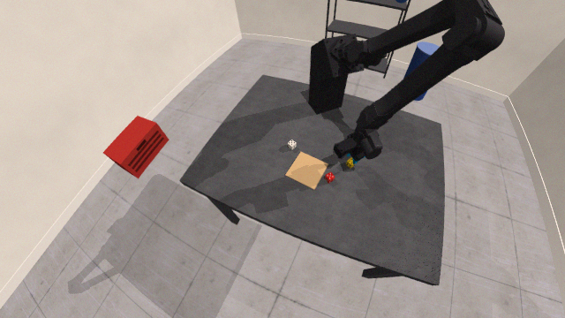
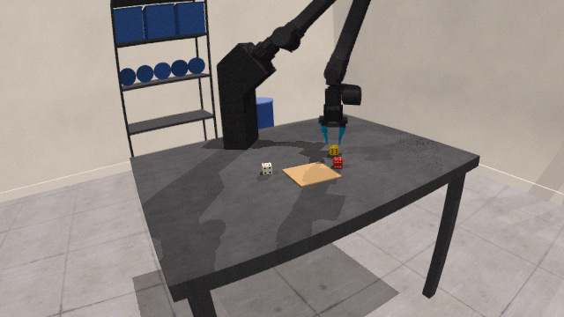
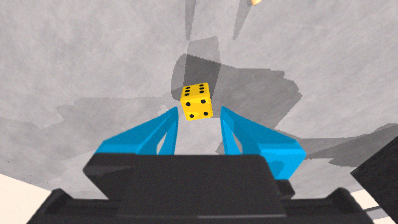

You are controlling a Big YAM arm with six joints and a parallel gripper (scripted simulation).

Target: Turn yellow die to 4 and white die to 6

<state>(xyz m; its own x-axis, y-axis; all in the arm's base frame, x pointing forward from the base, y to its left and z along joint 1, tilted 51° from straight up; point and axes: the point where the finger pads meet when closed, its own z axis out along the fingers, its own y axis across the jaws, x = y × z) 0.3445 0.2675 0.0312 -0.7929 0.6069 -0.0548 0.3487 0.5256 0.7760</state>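
Note:
The yellow die (image 1: 350, 163) (image 2: 334, 150) (image 3: 196, 101) lies flat on the dark table, just off the mat's right corner. My gripper (image 1: 352, 157) (image 2: 333, 139) (image 3: 199, 112) hangs right above it, pointing down. Its blue fingers are open and stand apart to either side of the die, holding nothing. The red die (image 1: 329, 177) (image 2: 337, 162) lies on the table next to the mat's edge, close in front of the yellow die. The white die (image 1: 291, 144) (image 2: 266, 168) lies on the table left of the mat. The tan mat (image 1: 306, 170) (image 2: 311, 173) lies flat with no die on it.
The arm's black base block (image 1: 327, 75) (image 2: 238, 101) stands at the back of the table (image 1: 397, 221) (image 2: 247, 229). A shelf rack (image 2: 163, 75) and a blue cylinder (image 1: 421, 66) stand behind it. A red box (image 1: 136, 146) sits on the floor to the left.

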